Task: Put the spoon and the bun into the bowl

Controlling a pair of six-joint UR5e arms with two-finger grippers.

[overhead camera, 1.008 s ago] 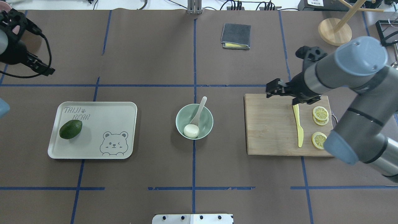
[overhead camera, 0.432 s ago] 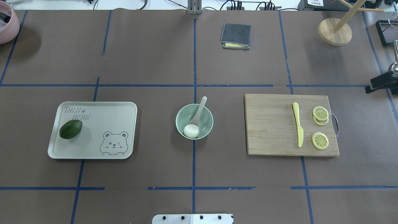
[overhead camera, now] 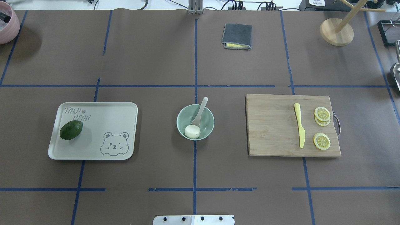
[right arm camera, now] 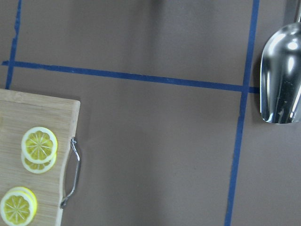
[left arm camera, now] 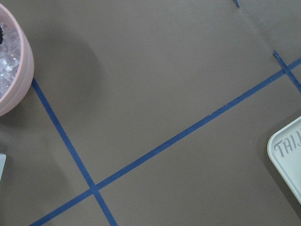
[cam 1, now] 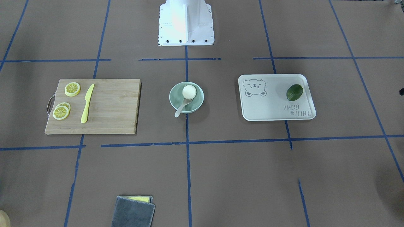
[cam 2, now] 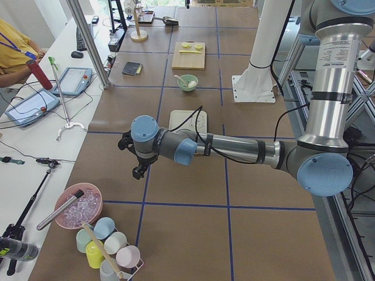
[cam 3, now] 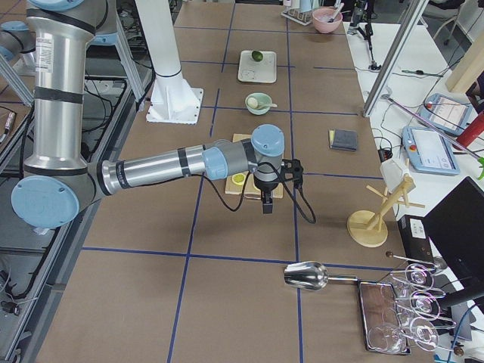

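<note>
The mint-green bowl [overhead camera: 208, 122] stands at the table's middle. The white bun [overhead camera: 192, 131] lies inside it at the near side. The off-white spoon [overhead camera: 200, 112] rests in it, its handle over the far rim. The front-facing view shows the same bowl [cam 1: 196, 101], bun [cam 1: 189, 92] and spoon [cam 1: 181, 108]. My left gripper [cam 2: 139, 170] shows only in the exterior left view, above bare table far from the bowl. My right gripper [cam 3: 267, 203] shows in the exterior right view, just beyond the cutting board. I cannot tell whether either is open or shut.
A cream bear tray [overhead camera: 103, 115] with an avocado [overhead camera: 71, 129] lies left of the bowl. A wooden cutting board [overhead camera: 272, 125] with a yellow knife [overhead camera: 300, 125] and lemon slices [overhead camera: 322, 114] lies right. A grey cloth [overhead camera: 237, 36], pink ice bowl [overhead camera: 6, 22], wooden stand [overhead camera: 336, 31] and metal scoop [right arm camera: 281, 80] sit at the edges.
Both arms have pulled out of the overhead view, the right one from over the cutting board and the left one from the far-left corner. Bowl, bun and spoon have not moved.
</note>
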